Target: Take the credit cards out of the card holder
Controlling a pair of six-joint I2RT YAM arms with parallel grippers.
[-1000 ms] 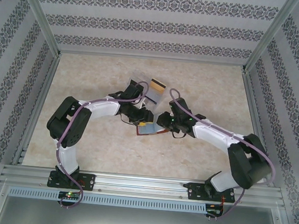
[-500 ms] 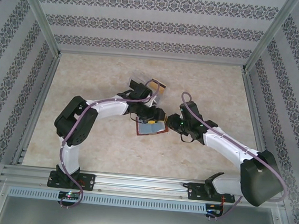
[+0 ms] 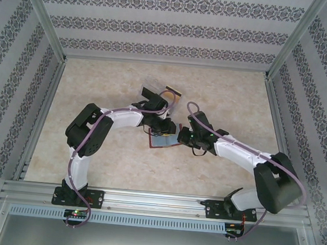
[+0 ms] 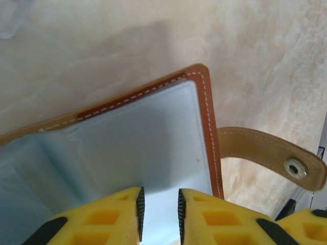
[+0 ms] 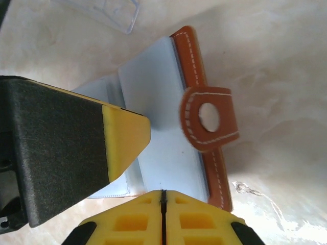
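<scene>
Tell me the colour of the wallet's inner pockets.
Pale blue-grey inner pockets inside the white-stitched brown leather card holder; clearest in left wrist view.

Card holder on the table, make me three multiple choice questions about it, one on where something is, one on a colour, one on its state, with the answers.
1. Seen from above, where does the clear tray lie from the card holder?
A. On its near side
B. Beyond it, farther back on the table
C. Under it

2. The holder's inner pockets are:
A. Red
B. Green
C. Blue-grey

3. Its strap is:
A. Unfastened, with the holder open
B. Snapped over a closed holder
C. Torn off

Answers:
1 B, the top view shows the tray past the holder.
2 C, the left wrist view shows a pale blue-grey lining.
3 A, the strap hangs free with its snap bare.
</scene>
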